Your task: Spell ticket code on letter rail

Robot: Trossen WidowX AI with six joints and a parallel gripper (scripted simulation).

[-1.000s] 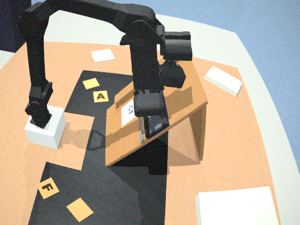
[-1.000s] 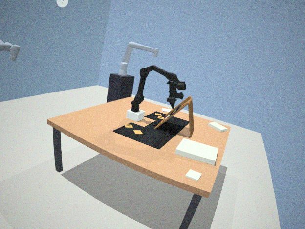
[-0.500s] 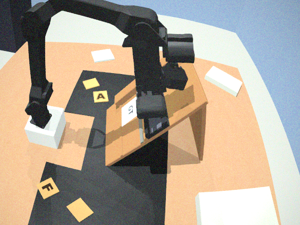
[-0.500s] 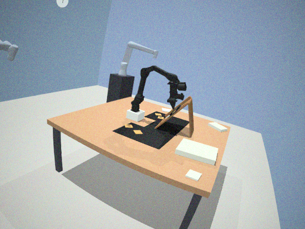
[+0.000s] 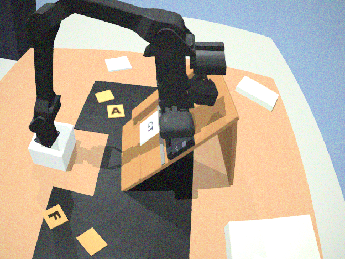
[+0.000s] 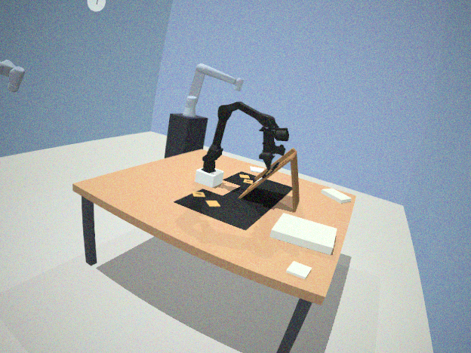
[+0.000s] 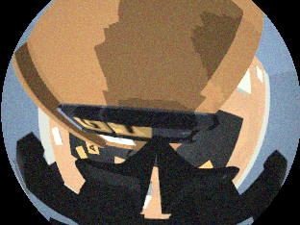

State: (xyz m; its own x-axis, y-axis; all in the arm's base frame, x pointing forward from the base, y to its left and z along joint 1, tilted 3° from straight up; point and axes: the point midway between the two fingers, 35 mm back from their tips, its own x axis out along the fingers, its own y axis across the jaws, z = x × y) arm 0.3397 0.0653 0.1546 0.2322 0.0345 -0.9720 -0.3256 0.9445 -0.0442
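Closest to the outside camera, a small white piece (image 6: 299, 269) is lying near the corner of the table (image 5: 16, 111) (image 6: 144, 189). Past it, a big white block (image 5: 272, 237) (image 6: 304, 232) is resting flat. On the dark mat (image 5: 139, 217) (image 6: 243, 216), a plain yellow tile (image 5: 92, 241) (image 6: 213, 204) is lying near the F tile (image 5: 55, 216) (image 6: 198, 194). The wooden board (image 5: 130, 161) (image 6: 294, 178) (image 7: 72, 38) is leaning back like a ramp, and it is holding the dark letter rail (image 5: 179, 147) (image 7: 168, 116). Inside the rail, the G tile (image 7: 88, 126) and the T tile (image 7: 122, 129) are sitting side by side. The white ticket (image 5: 147, 129) (image 7: 119, 140) is lying on the board below the rail and showing G and T; I can't tell if more is hiding. The black gripper (image 5: 176, 124) (image 6: 269, 167) (image 7: 157, 138) is pointing down at the rail, close to the T tile. Its fingers are pressing together and holding nothing, but I can't tell if they are touching the rail. Farther off, the A tile (image 5: 115, 110) (image 6: 247, 181) (image 7: 92, 148) is lying face up beside another plain tile (image 5: 104, 96) (image 6: 244, 176) (image 7: 82, 152). Way back, a pale arm (image 6: 195, 87) is standing on a dark box (image 6: 186, 134).
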